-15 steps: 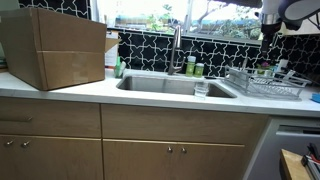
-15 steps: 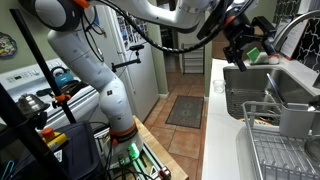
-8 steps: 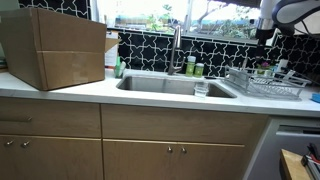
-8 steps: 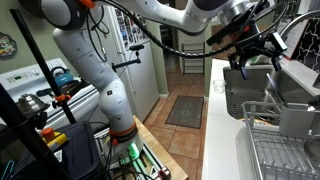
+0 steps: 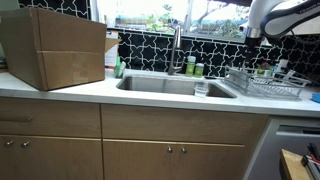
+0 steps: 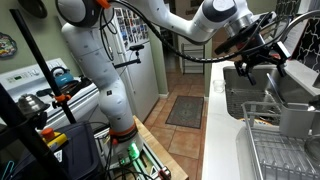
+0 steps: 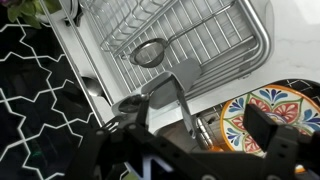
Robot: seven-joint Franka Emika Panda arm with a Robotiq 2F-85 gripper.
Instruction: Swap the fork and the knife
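Note:
My gripper (image 7: 200,128) is open and empty, its dark fingers (image 7: 268,135) spread above the near end of the wire dish rack (image 7: 200,45). Below the jaws stands a grey cutlery holder (image 7: 168,85) with metal handles (image 7: 192,122) in it. I cannot tell which is the fork or the knife. A long metal utensil (image 7: 90,95) lies along the rack's edge. In an exterior view the gripper (image 6: 252,65) hangs over the counter beside the sink. In an exterior view the arm (image 5: 268,18) is above the rack (image 5: 265,85).
A patterned plate (image 7: 268,112) lies by the rack and a small round strainer (image 7: 150,52) lies in it. The sink (image 5: 175,85) and faucet (image 5: 177,50) are at mid counter. A large cardboard box (image 5: 55,45) stands at the far end.
The arm has swung along the counter toward the sink side and the gripper has turned and dropped a little above the rack. It stays open and empty.

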